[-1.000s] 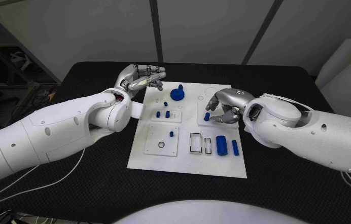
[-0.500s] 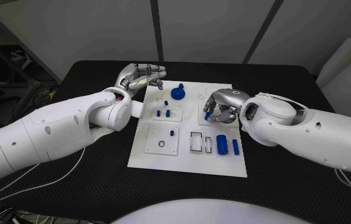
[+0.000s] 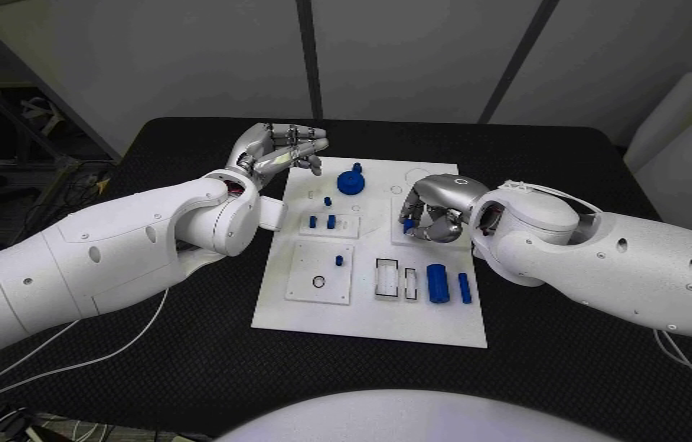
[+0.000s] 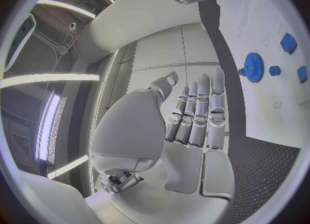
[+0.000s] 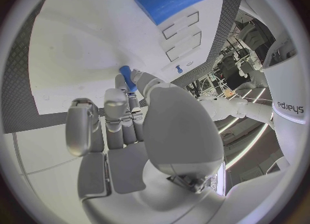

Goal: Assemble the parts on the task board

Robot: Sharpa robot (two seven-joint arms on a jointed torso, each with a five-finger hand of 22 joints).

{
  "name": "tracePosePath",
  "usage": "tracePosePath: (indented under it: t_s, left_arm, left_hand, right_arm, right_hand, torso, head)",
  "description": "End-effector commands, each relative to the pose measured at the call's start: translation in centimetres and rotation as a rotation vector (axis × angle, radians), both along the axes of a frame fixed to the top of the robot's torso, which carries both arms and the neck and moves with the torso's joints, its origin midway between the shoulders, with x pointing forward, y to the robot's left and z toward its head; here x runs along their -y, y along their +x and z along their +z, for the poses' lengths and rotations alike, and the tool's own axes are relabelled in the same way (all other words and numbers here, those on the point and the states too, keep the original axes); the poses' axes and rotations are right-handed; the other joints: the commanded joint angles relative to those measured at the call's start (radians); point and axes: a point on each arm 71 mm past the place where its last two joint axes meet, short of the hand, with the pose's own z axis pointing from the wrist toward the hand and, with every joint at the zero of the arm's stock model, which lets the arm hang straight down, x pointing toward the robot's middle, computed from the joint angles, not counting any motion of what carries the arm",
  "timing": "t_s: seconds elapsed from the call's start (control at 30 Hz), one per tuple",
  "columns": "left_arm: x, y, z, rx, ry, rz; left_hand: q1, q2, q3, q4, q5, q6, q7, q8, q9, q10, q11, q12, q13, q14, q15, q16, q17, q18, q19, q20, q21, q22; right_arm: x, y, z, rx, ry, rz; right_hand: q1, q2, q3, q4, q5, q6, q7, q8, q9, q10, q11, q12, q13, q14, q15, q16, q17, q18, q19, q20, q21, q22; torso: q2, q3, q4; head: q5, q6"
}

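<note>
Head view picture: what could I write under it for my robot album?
Right hand pinches a small blue part over the white task board; left hand waits open at its far corner.

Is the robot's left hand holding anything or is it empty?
Empty. The left hand shows straight fingers side by side with nothing in them, off the white board's far left corner.

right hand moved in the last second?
Yes. The right hand, holding a small blue part, edged further over the board, toward the blue gear.
</note>
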Motion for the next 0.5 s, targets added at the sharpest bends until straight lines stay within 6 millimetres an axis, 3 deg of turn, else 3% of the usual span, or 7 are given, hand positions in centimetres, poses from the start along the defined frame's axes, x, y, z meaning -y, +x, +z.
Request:
tracePosePath:
  t_s: [0.03, 0.5]
  left_arm:
    - [0.1, 0.0, 0.1, 0.003, -0.005, -0.010]
    - [-0.1, 0.0, 0.1, 0.004, -0.003, -0.004]
  left_hand:
    - [0.003, 0.010, -0.001, -0.003, -0.001, -0.005, -0.003, 0.007, 0.000, -0.009, 0.001, 0.003, -0.001, 0.000, -0.001, 0.001, -0.001, -0.011, 0.001, 0.000, -0.003, -0.001]
    - [0.002, 0.010, -0.002, -0.003, -0.001, -0.007, -0.002, 0.007, 0.000, -0.011, 0.002, 0.005, -0.001, 0.001, -0.001, 0.001, -0.002, -0.011, 0.002, 0.000, -0.003, -0.002]
  right_arm:
    - [-0.2, 0.0, 0.0, -0.002, -0.004, 0.013]
    - [0.1, -0.8, 1.7, 0.118, 0.134, 0.038]
  right_hand:
    - [0.003, 0.013, 0.008, -0.003, 0.005, 0.015, -0.002, 0.008, 0.003, 0.008, -0.002, -0.002, 0.001, 0.023, -0.007, -0.001, 0.000, -0.014, 0.004, -0.001, 0.006, 0.025]
    - [0.018, 0.029, 0.024, -0.022, 0.021, 0.045, -0.006, 0.013, 0.009, 0.029, -0.008, -0.014, 0.004, 0.019, -0.015, -0.005, -0.008, -0.015, 0.005, -0.008, 0.010, 0.030]
  torso:
    - [-0.001, 0.0000, -0.0008]
    - [-0.002, 0.0006, -0.0009]
  head:
    - [0.000, -0.002]
    - [0.000, 0.000]
